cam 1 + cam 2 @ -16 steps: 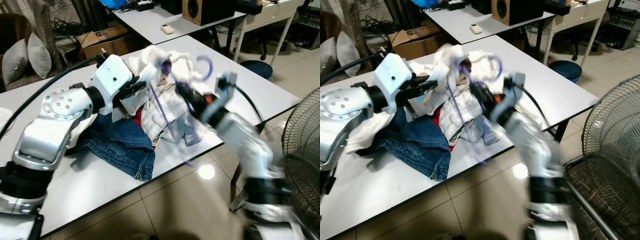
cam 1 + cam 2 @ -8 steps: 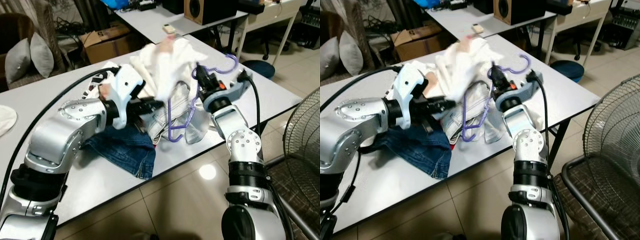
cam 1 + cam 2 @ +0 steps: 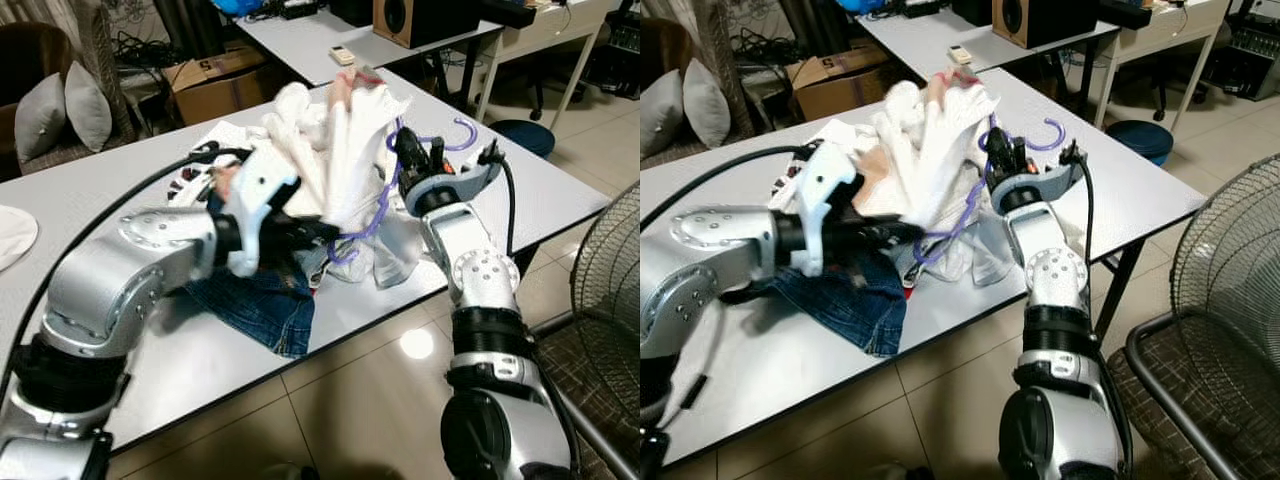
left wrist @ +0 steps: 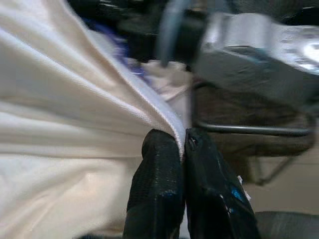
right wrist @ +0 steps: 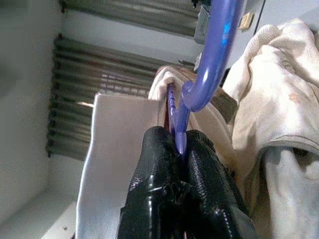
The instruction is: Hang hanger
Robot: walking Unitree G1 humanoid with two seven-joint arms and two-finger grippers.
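Right gripper (image 3: 403,150) – fingers (image 5: 164,164) pinching the purple hanger (image 3: 372,215), held up over the right side of the clothes pile. Left gripper (image 4: 185,149) – 2 fingers pressed together on a fold of the white garment (image 3: 340,150), lifted beside the hanger above the jeans (image 3: 255,305).

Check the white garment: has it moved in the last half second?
Yes. The white garment, pinched by the left gripper, has moved lower and to the right, covering more of the purple hanger.

Left claw (image 4: 182,149) pinched closed, arm reaching inward, right claw (image 5: 182,149) clamped, forearm raised
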